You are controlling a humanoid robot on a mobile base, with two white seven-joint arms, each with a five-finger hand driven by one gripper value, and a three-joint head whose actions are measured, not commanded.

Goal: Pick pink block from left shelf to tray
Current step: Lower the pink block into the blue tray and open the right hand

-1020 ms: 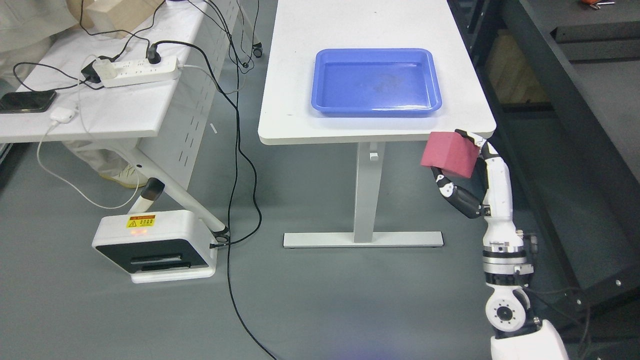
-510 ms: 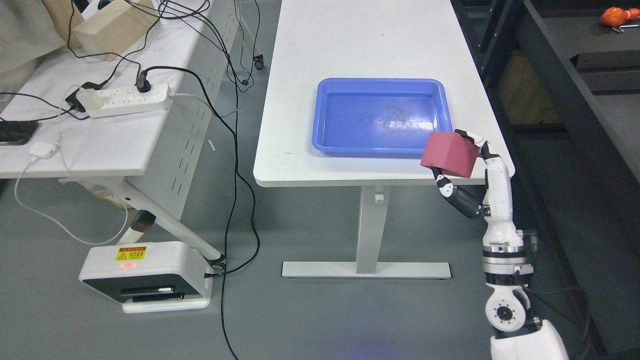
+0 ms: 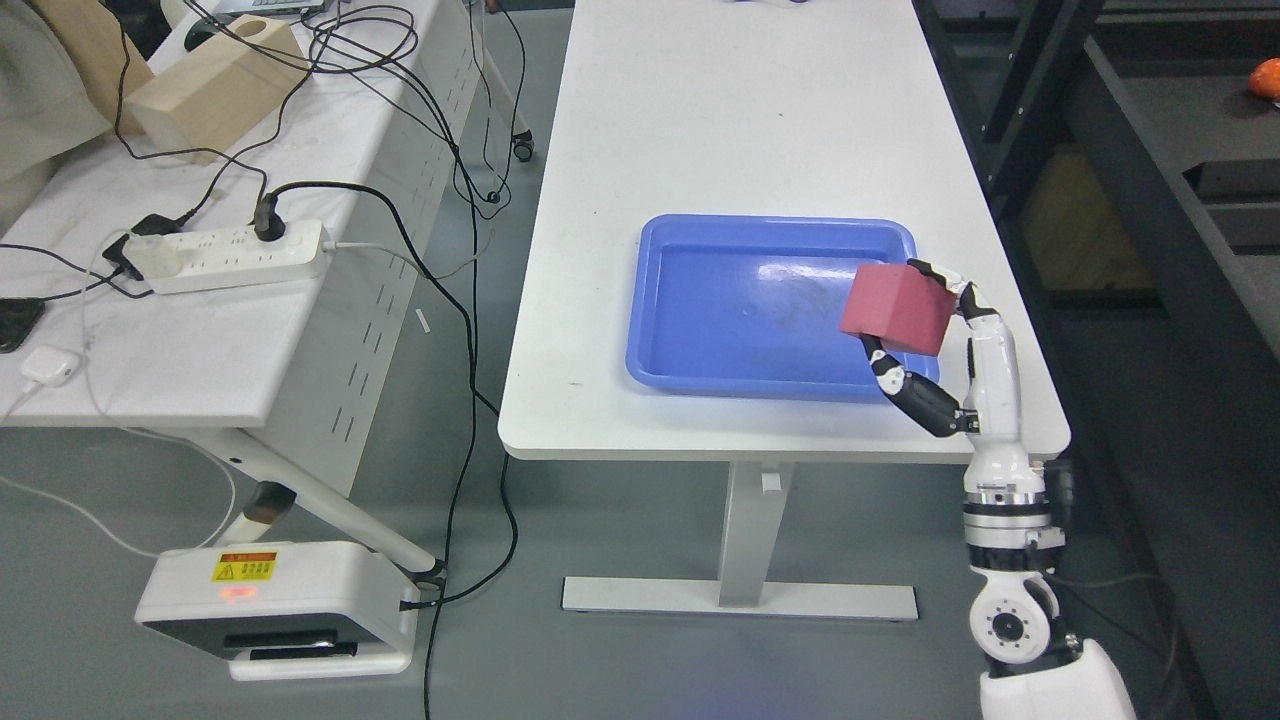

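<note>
My right hand (image 3: pixel 915 325) comes up from the lower right and is shut on the pink block (image 3: pixel 893 309), a dull pink cube held between thumb and fingers. In the head view the block overlaps the right edge of the blue tray (image 3: pixel 700 375), which lies empty on the white table (image 3: pixel 720 130). How high the block hangs above the tray cannot be judged. My left arm does not show.
A second white table (image 3: pixel 150 350) at the left carries a power strip (image 3: pixel 225 255), tangled black cables and a wooden block (image 3: pixel 215 85). A white floor unit (image 3: pixel 275 610) sits below it. Dark shelving (image 3: pixel 1150 200) runs along the right.
The whole picture has shifted down, so the camera has moved toward the table. My right hand and the pink block keep their place in the picture and now overlap the tray.
</note>
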